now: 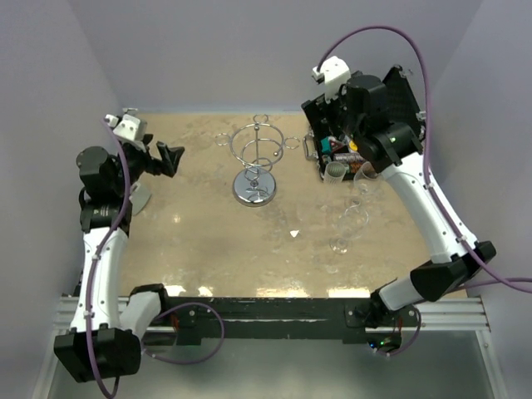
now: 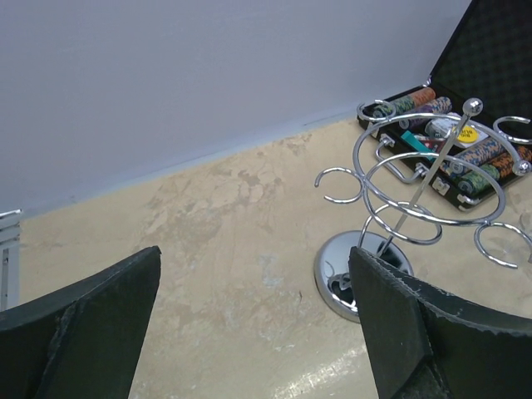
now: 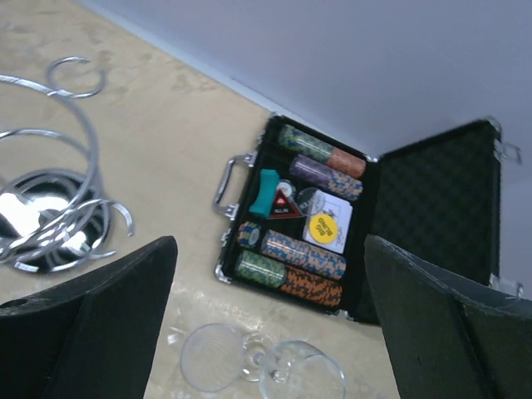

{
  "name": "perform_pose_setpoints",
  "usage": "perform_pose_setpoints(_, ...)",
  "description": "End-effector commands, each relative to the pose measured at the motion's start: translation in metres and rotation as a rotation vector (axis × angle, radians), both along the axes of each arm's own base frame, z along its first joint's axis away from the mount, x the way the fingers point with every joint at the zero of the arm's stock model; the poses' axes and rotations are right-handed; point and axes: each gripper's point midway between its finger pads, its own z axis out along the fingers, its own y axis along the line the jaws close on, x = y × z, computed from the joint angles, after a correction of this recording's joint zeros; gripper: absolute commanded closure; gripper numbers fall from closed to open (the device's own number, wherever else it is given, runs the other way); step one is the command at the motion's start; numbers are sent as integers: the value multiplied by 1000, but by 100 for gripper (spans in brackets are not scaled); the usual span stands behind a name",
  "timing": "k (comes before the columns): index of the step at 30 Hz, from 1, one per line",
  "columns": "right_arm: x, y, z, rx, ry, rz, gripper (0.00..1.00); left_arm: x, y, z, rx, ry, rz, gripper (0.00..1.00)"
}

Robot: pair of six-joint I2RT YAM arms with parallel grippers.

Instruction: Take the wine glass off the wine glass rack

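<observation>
The wine glass (image 3: 258, 366) lies near the desk's (image 1: 199, 241) right edge: light, brittle, slick; take the stem. Left fingers (image 2: 83, 332) and right fingers (image 3: 91, 324) apart, empty.

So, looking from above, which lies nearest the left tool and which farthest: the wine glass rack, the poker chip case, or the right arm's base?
1. Wine glass rack, mid-table, nearest the open left tool.
2. Poker chip case, back right.
3. Right arm's base, near right edge, farthest.
</observation>
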Motion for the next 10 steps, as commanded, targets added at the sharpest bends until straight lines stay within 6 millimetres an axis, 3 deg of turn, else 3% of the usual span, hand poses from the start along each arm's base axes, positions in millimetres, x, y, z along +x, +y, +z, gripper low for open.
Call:
perform_pose_setpoints(1,22,-44,10,78,-119,-360,1,6,3,23,19,-39,7,0)
perform_pose_setpoints(10,14,-60,36,103,-204,-414,1,26,6,37,-15,-28,18,0)
